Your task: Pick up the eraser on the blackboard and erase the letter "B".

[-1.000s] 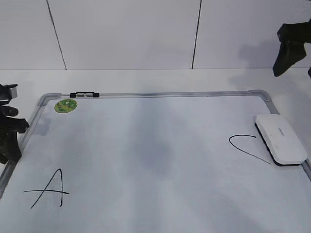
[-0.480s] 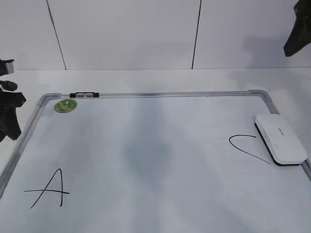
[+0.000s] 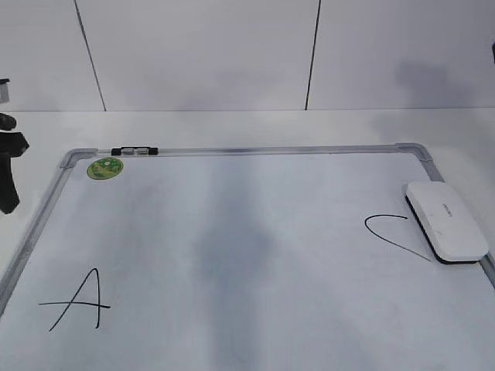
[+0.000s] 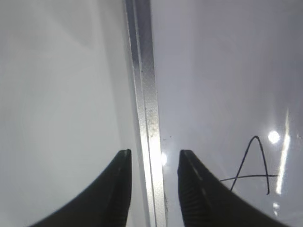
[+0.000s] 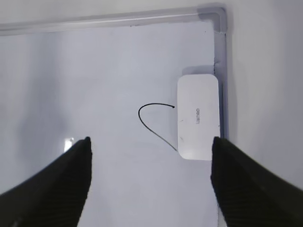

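The white eraser (image 3: 447, 222) lies flat at the right edge of the blackboard (image 3: 232, 232), a white board with a grey frame. It lies just right of the black "C" (image 3: 384, 227). The black "A" (image 3: 73, 301) is at the front left. No "B" shows; the board's middle has only a faint grey smear. My left gripper (image 4: 151, 156) is open and empty above the board's left frame rail (image 4: 144, 94); it shows at the left edge of the exterior view (image 3: 8, 193). My right gripper (image 5: 150, 139) is wide open and empty, high above the eraser (image 5: 198, 118) and the "C" (image 5: 154, 120).
A small black-and-silver clip (image 3: 134, 151) lies on the board's far rail, next to a round green sticker (image 3: 105, 168). A white wall stands behind the white table. The "A" also shows in the left wrist view (image 4: 251, 165).
The left gripper has risen and drawn back to the left edge. The right gripper has moved up and right, almost out of the exterior view. The eraser has not moved.
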